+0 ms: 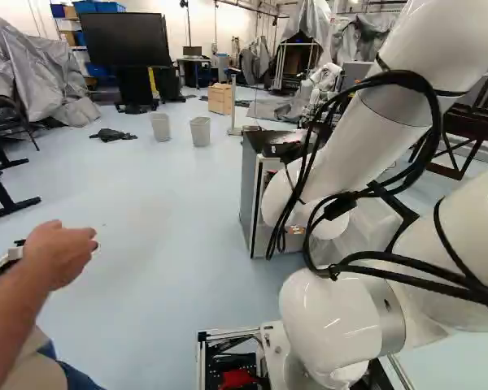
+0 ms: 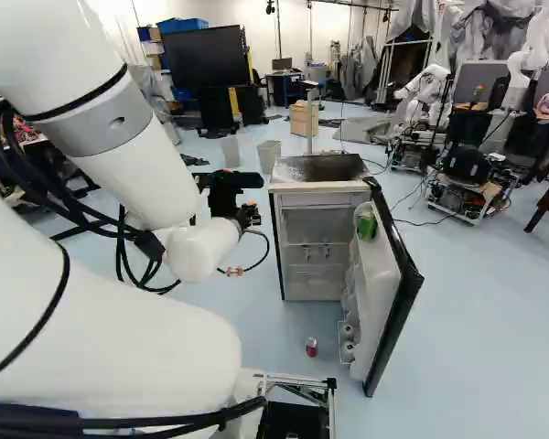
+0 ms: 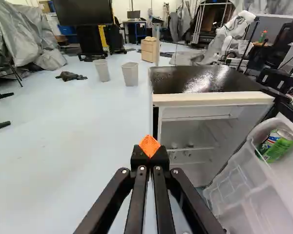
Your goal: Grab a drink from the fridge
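Now, going left to right in the right base view: the white arm fills the left side, and its end effector (image 3: 149, 146) hangs at about the height of the fridge's top, just off the fridge's left side. In the wrist view its two orange-padded fingers are pressed together, closed on nothing.

Next comes the small fridge (image 2: 318, 240), its door (image 2: 384, 293) swung wide to the right. On the floor in front of it stands a small red can (image 2: 311, 347), upright. Farther right, a green can (image 3: 275, 145) lies tilted in the door's upper shelf.

Seen along the end effector, the green can lies ahead and off to the right, its long axis leaning. Reaching it, I judge, needs the fingers opened and the wrist swung rightward toward the door.
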You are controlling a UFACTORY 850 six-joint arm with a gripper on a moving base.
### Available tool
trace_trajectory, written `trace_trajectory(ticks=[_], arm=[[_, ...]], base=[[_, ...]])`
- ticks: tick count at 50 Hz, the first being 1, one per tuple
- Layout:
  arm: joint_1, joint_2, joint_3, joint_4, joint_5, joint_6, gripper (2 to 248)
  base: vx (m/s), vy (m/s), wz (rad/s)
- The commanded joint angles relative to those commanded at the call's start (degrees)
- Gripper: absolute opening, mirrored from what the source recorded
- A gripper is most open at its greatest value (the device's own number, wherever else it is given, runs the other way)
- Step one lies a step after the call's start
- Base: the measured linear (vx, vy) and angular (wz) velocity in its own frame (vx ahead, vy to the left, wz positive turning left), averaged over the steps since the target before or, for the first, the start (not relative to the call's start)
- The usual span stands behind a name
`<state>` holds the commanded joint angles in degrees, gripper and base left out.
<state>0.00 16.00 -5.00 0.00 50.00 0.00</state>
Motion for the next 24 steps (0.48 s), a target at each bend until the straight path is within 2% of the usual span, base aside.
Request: trace_trajectory(ticks=[24], arm=[[0.0, 0.0, 0.0, 0.0, 0.0, 0.0, 25]], base=[[0.0, 0.0, 0.0]])
